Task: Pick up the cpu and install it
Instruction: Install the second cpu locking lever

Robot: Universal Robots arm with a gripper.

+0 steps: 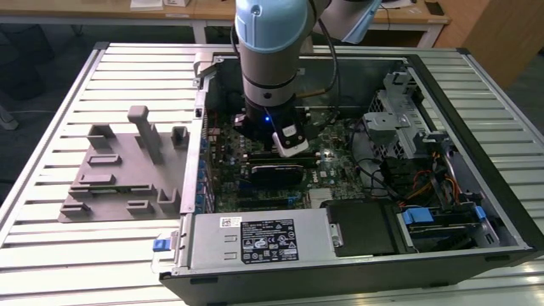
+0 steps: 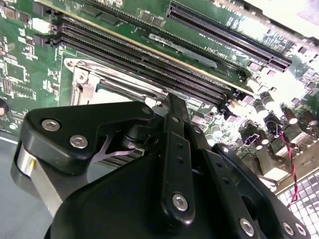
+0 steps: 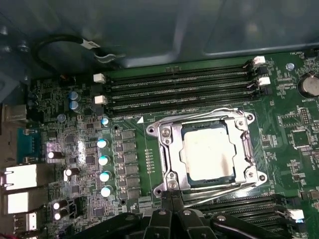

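in the socket (image 3: 207,152) on the motherboard (image 3: 149,129), the cpu (image 3: 208,153) lies flat, silver top up, square so no clear long axis, edges parallel to the socket frame. gripper (image 3: 172,209) sits just beside the socket's edge, nothing held; it is shut. beyond the socket: empty memory slots (image 3: 179,92). all inside the open computer case (image 1: 476,76).

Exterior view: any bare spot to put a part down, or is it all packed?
Free: slatted table at the exterior view's left, around the grey holder tray, and the strip in front of the tray. Crowded: inside the computer case, the arm hangs over the motherboard, with cables and drive bays at the exterior view's right.
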